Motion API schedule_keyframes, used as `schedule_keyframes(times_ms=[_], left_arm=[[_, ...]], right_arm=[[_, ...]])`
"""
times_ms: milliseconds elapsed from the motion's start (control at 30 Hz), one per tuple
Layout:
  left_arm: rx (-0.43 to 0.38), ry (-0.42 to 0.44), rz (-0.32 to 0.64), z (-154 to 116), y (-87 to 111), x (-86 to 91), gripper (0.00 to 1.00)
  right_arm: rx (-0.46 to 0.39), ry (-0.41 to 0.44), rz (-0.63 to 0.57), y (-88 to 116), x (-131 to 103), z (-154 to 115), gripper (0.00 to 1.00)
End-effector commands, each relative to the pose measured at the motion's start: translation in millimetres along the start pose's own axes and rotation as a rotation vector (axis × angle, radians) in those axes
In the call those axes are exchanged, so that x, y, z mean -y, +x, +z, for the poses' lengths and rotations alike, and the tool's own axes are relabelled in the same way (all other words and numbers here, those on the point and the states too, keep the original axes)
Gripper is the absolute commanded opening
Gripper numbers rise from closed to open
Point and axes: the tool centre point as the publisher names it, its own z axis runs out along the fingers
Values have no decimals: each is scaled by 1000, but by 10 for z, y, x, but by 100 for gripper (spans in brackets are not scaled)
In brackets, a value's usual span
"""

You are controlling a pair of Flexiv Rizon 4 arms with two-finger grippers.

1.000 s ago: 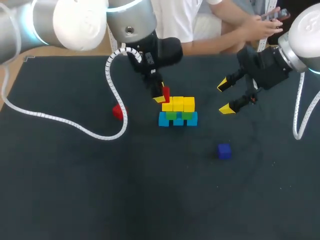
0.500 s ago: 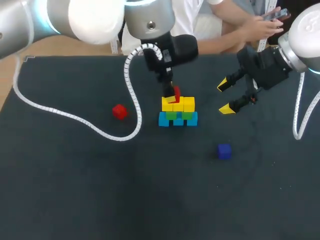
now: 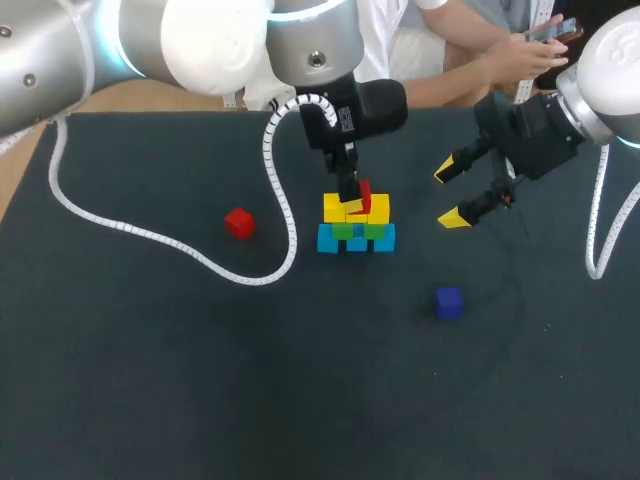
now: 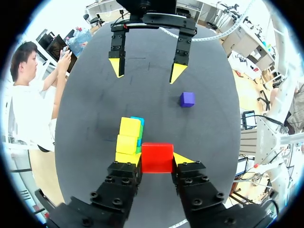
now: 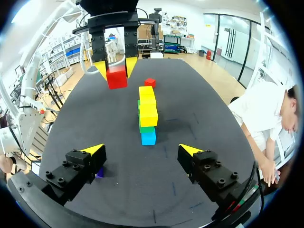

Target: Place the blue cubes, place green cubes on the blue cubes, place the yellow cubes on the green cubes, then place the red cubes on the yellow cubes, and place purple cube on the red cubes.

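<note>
A small wall of cubes stands mid-table: blue cubes [image 3: 356, 240] at the base, green cubes [image 3: 357, 230] on them, yellow cubes [image 3: 372, 209] on top. My left gripper [image 3: 358, 200] hangs well higher than the yellow row and in front of it, shut on a red cube [image 4: 157, 157]. A second red cube [image 3: 238, 223] lies on the mat to the wall's left. The purple cube [image 3: 448, 302] sits alone in front and to the right. My right gripper [image 3: 450, 195] hovers to the right of the wall, open and empty, facing it [image 5: 147, 111].
The left arm's white cable [image 3: 150, 240] loops across the black mat [image 3: 300, 400] to the left of the wall, passing near the loose red cube. A person sits beyond the far edge, not reaching over the table.
My left gripper has carried the red cube a little way rightward. The right arm has stayed where it was.
</note>
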Motion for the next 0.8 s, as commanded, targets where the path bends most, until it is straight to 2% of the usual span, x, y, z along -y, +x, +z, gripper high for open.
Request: schedule_keyframes(times_ms=[33,333,800], left_arm=[[0,22,-1,54,-13,-69,0],[-1,27,-5,95,9,-79,0],[-18,23,-4,126,36,-192,0]], right_arm=[[1,1,-1,3,-5,-1,100],[1,1,-1,3,-5,-1,100],[1,1,-1,3,-5,-1,100]])
